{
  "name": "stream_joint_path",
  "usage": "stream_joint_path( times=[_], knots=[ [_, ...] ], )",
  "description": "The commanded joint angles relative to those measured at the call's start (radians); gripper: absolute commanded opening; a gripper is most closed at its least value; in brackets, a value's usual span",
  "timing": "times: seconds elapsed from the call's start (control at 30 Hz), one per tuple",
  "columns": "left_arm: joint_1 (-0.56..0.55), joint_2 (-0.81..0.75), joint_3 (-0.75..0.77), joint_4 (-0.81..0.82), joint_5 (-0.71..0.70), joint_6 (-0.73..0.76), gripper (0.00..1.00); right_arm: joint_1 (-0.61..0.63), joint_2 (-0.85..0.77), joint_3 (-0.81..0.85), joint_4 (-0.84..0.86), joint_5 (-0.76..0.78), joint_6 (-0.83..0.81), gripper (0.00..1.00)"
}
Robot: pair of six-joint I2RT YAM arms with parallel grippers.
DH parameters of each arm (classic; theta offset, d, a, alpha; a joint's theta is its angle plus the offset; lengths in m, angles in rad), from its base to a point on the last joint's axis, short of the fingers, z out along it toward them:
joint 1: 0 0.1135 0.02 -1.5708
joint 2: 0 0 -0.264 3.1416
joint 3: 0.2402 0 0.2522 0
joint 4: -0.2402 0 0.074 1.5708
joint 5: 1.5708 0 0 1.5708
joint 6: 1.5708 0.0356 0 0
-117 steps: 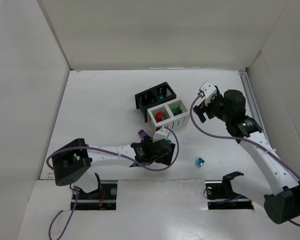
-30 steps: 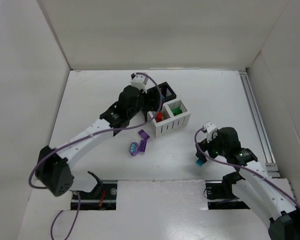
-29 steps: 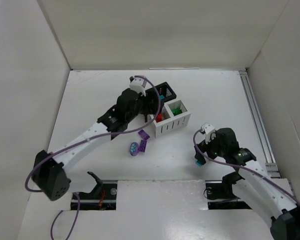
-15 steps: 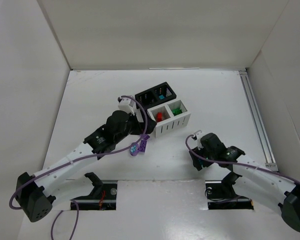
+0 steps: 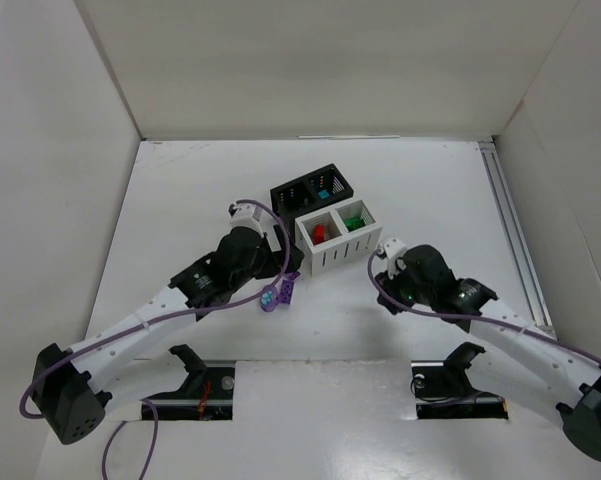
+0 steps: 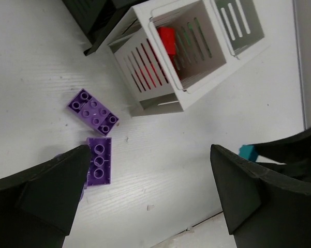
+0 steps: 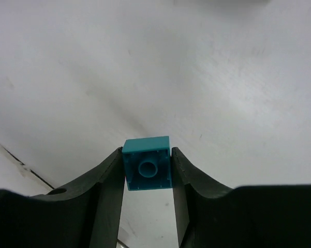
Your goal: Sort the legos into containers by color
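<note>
Sorting partly done: white bin point(image 5: 336, 258) is holding a red brick point(image 5: 319, 232) and green bricks point(image 5: 354, 219), black bin point(image 5: 278, 193) teal | right jaws are clamping a teal brick point(image 7: 147, 169) toward the bench's point(image 5: 180, 200) near edge | left jaws are gaping over loose purple bricks point(image 6: 93, 111), yet unsorted.

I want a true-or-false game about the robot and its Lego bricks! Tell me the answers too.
1. The right pincer holds a teal brick. True.
2. The left pincer is shut. False: it is open and empty, above two purple bricks.
3. A red brick is in the white bin. True.
4. The green bricks are in the black bin. False: they are in the white bin, in the compartment next to the red one.
</note>
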State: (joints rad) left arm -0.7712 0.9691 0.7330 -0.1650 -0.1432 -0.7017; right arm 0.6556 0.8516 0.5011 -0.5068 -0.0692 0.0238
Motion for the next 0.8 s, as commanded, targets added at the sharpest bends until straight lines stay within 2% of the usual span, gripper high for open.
stream_joint_path(
  times=[0.0, 0.1, 0.2, 0.23, 0.47, 0.53, 0.63, 0.77],
  knots=[
    [-0.002, 0.017, 0.005, -0.062, -0.058, -0.048, 1.0, 0.006, 0.047, 0.21, 0.143, -0.041, -0.131, 0.2],
    [0.007, 0.054, 0.026, -0.102, -0.068, -0.071, 1.0, -0.042, 0.148, 0.339, 0.2, -0.061, -0.214, 0.19],
    [0.042, 0.094, 0.026, -0.102, -0.036, -0.085, 1.0, -0.118, 0.337, 0.509, 0.27, -0.158, -0.289, 0.18],
    [0.053, 0.105, 0.026, -0.093, -0.021, -0.076, 1.0, -0.119, 0.44, 0.607, 0.28, -0.179, -0.326, 0.18],
    [0.062, 0.157, 0.026, -0.079, -0.045, -0.114, 1.0, -0.168, 0.876, 1.035, 0.269, -0.288, -0.421, 0.18],
    [0.062, 0.166, 0.016, -0.068, -0.068, -0.127, 1.0, -0.181, 0.95, 1.108, 0.269, -0.337, -0.436, 0.21],
    [0.072, 0.21, 0.016, -0.068, -0.078, -0.168, 1.0, -0.191, 1.069, 1.246, 0.214, -0.319, -0.459, 0.24],
    [0.072, 0.255, 0.034, -0.077, -0.087, -0.186, 1.0, -0.2, 1.126, 1.298, 0.202, -0.275, -0.459, 0.35]
  ],
)
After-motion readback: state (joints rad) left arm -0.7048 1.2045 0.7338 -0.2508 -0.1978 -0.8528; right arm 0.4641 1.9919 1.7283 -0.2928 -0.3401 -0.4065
